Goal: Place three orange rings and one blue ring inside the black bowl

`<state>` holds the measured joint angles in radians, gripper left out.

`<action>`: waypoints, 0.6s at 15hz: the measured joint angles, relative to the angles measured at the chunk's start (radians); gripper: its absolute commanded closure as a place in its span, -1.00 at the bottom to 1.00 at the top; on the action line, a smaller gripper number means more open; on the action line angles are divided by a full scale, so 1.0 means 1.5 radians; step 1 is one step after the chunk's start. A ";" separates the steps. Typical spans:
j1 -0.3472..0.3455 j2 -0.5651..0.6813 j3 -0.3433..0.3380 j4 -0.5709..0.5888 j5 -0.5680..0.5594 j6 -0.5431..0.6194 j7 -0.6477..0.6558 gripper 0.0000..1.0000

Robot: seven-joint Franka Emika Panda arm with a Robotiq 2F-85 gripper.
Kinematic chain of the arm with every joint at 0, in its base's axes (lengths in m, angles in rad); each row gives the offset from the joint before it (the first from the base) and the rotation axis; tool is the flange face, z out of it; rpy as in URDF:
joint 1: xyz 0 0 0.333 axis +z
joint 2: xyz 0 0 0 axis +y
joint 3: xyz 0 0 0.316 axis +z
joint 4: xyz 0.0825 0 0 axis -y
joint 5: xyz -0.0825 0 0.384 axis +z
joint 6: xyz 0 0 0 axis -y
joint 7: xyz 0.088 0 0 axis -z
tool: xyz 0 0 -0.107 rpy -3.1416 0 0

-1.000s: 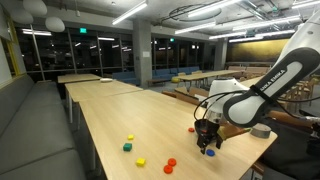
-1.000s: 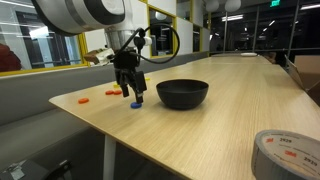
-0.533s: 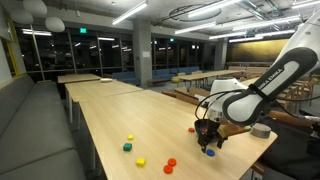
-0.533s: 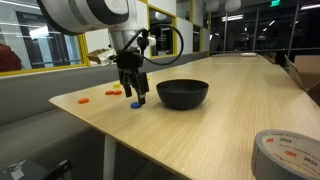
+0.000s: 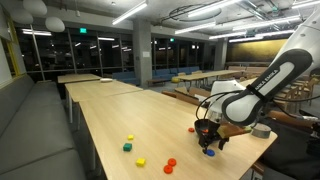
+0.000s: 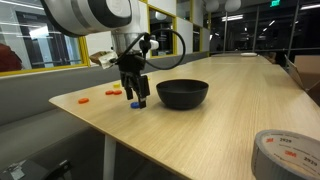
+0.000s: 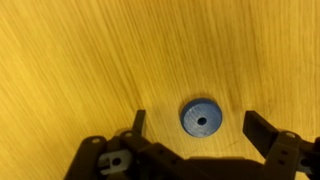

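The blue ring (image 7: 201, 117) lies flat on the wooden table, between my gripper's (image 7: 200, 125) two open fingers and touching neither. In both exterior views the gripper (image 6: 134, 97) (image 5: 208, 142) hangs low over the blue ring (image 6: 135, 104) (image 5: 210, 152). The black bowl (image 6: 183, 93) stands empty just beside the gripper. Two orange rings (image 6: 113, 92) (image 6: 85, 98) lie near the table corner beyond the gripper. In an exterior view three orange rings show (image 5: 171, 161) (image 5: 167, 168) (image 5: 192, 129).
Two yellow blocks (image 5: 130, 137) (image 5: 140, 161) and a green block (image 5: 127, 147) lie further along the table. A grey tape roll (image 6: 285, 155) sits at the near table edge. The table edge (image 6: 100, 125) runs close to the rings.
The gripper has shifted slightly toward the bowl and stays low over the blue ring. The ring and bowl have not moved.
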<state>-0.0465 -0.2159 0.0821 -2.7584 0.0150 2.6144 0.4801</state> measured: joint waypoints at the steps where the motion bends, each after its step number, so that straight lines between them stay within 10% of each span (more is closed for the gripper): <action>1: 0.000 0.002 0.000 0.000 0.000 0.000 0.000 -1.00; 9: 0.000 0.012 0.000 0.000 0.000 0.000 0.000 -1.00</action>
<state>-0.0465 -0.1977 0.0817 -2.7584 0.0149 2.6139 0.4808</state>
